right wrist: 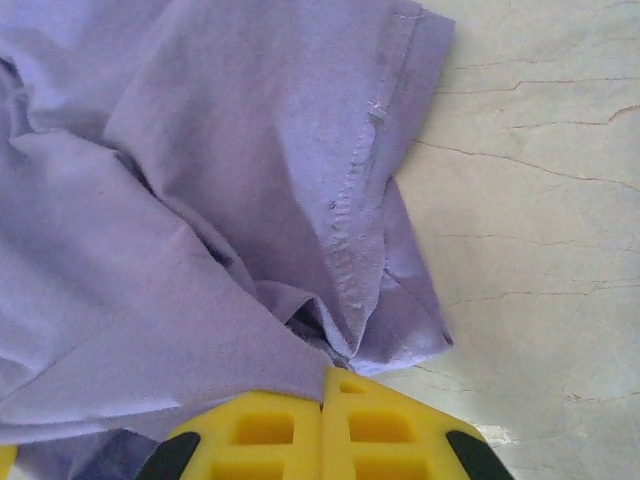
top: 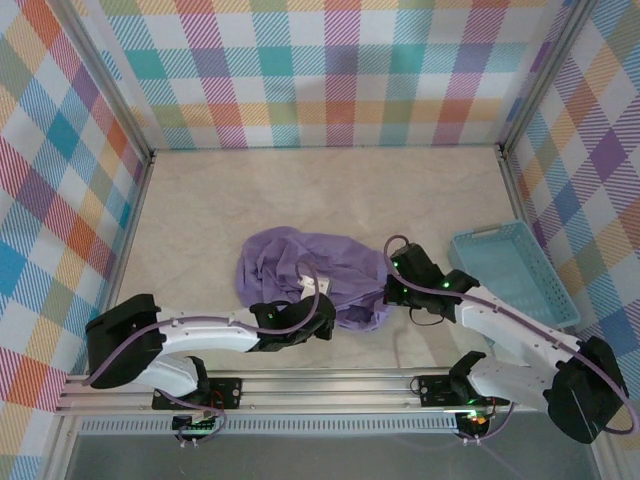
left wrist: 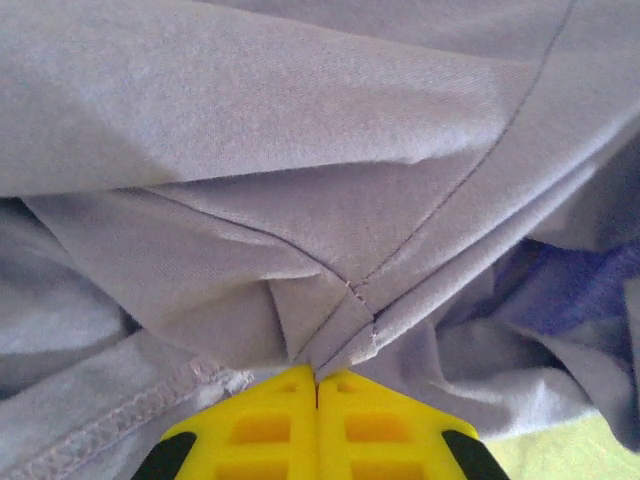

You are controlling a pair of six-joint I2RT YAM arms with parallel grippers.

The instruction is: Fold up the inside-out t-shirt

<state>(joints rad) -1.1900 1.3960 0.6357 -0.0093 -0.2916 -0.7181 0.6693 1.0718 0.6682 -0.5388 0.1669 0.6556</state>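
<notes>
The inside-out t-shirt (top: pixel 290 262) lies crumpled in a lavender heap at the middle of the table. My left gripper (top: pixel 320 303) sits at the heap's near edge, and my right gripper (top: pixel 388 297) at its near right corner. In the left wrist view the yellow fingers (left wrist: pixel 270 420) are pressed together, and my left gripper (left wrist: pixel 318 375) pinches a seamed fold of the t-shirt (left wrist: pixel 300 150). In the right wrist view my right gripper (right wrist: pixel 323 375) is shut on a fold of the t-shirt (right wrist: pixel 200 150) beside a stitched hem, a hand's width above the tabletop.
A light blue plastic basket (top: pixel 512 272) stands at the right, close behind the right arm. Checked walls enclose the beige table (top: pixel 300 190) on three sides. Bare tabletop (right wrist: pixel 540 200) lies right of the shirt.
</notes>
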